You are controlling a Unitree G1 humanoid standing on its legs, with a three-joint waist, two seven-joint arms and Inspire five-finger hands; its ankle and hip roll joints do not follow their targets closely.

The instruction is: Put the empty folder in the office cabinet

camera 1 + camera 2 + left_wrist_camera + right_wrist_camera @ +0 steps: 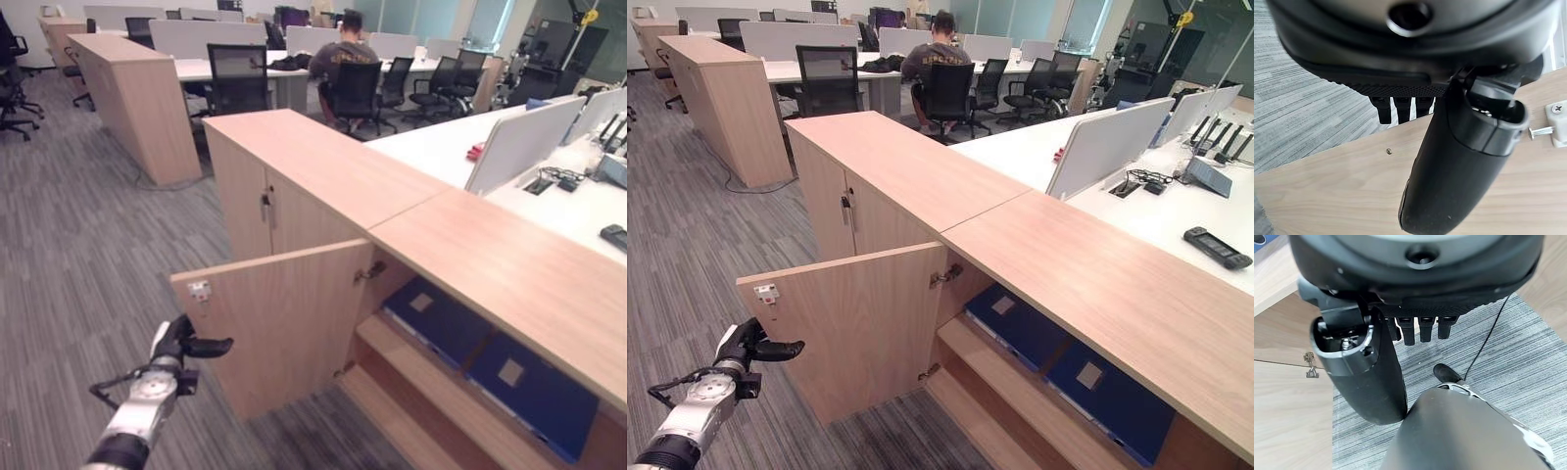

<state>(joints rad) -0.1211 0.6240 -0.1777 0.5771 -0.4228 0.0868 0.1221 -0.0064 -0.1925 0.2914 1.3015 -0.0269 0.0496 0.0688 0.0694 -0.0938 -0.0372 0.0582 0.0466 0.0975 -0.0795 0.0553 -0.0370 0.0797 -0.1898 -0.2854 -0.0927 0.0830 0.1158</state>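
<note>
Two blue folders [1019, 328] were seen lying flat on the upper shelf [1004, 382] inside the office cabinet [1097, 284], one just beside the other, each bearing a pale label. Which of them was the empty one could not be told, but no folder was seen in either hand, so the placing step was judged to be done.

The cabinet door [857, 328] stood swung wide open toward the carpeted floor [696, 245]. The left hand [754, 348] was held just beside the door's outer edge, near a small white catch [766, 292]; its fingers were stretched out and relaxed, holding nothing, and in the left wrist view the door panel was seen close past them. The right hand [1400, 328] was seen in its own wrist view, fingers straight and empty, hanging over the floor beside the wooden cabinet front.

What remained, by this judgement, was the closing of the door, for which the left hand appeared well placed.
</note>
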